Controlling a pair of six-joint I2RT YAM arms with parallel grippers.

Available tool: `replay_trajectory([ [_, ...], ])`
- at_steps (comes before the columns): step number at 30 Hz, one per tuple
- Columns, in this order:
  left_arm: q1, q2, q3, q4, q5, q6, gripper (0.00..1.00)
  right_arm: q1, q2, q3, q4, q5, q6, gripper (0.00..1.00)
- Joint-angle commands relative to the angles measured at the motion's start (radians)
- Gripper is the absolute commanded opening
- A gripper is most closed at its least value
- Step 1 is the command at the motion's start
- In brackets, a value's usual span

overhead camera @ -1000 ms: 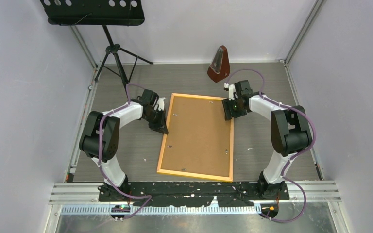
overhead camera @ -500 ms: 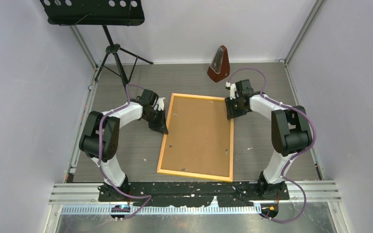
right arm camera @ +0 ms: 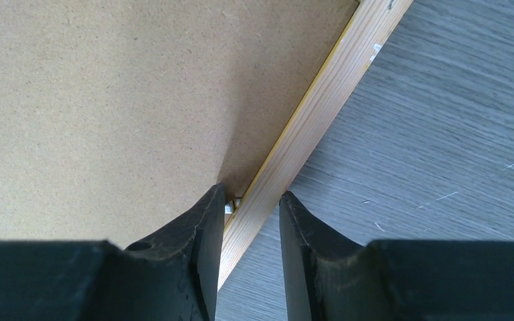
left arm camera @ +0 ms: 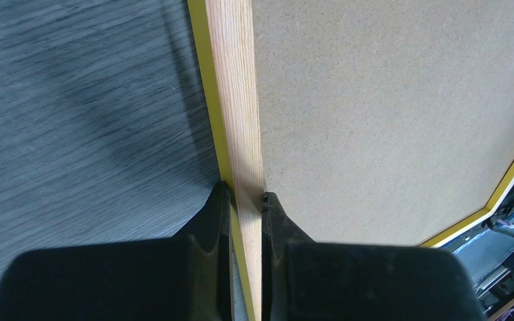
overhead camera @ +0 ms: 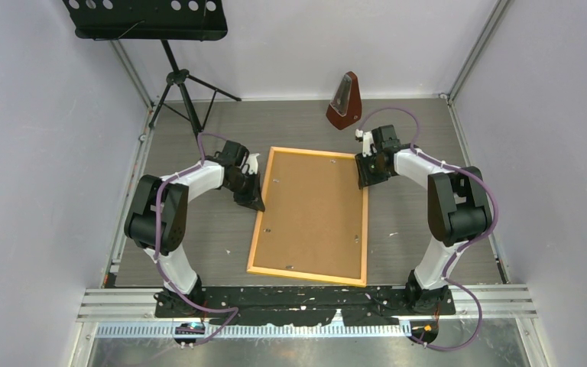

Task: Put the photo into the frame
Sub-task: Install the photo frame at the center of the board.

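The frame [overhead camera: 306, 275] lies flat in the middle of the grey surface [overhead camera: 199, 229], back side up. A brown backing board [overhead camera: 313, 210] sits inside it. The left jaws are clamped on the frame's left wooden strip, one finger [left arm camera: 211, 221] on each side. The right jaws sit over the right strip near the far corner, one finger on each side. I cannot tell if they squeeze it.
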Motion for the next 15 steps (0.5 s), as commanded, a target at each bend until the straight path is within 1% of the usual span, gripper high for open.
replay_trajectory([
  [1,0.003,0.027,-0.033,0.059,-0.034,0.042,0.00,-0.011,-0.051,0.004,-0.075,0.043,-0.076,0.37],
  [4,0.004,0.025,-0.035,0.060,-0.033,0.041,0.00,-0.011,-0.059,0.005,-0.089,0.048,-0.090,0.40],
  [7,0.005,0.026,-0.036,0.061,-0.033,0.041,0.00,-0.010,-0.060,0.007,-0.096,0.058,-0.099,0.49],
  [11,0.007,0.027,-0.036,0.060,-0.032,0.039,0.00,-0.010,-0.057,0.011,-0.104,0.068,-0.112,0.57],
  [15,0.010,0.029,-0.036,0.060,-0.030,0.038,0.00,-0.010,-0.054,0.018,-0.107,0.069,-0.115,0.58],
])
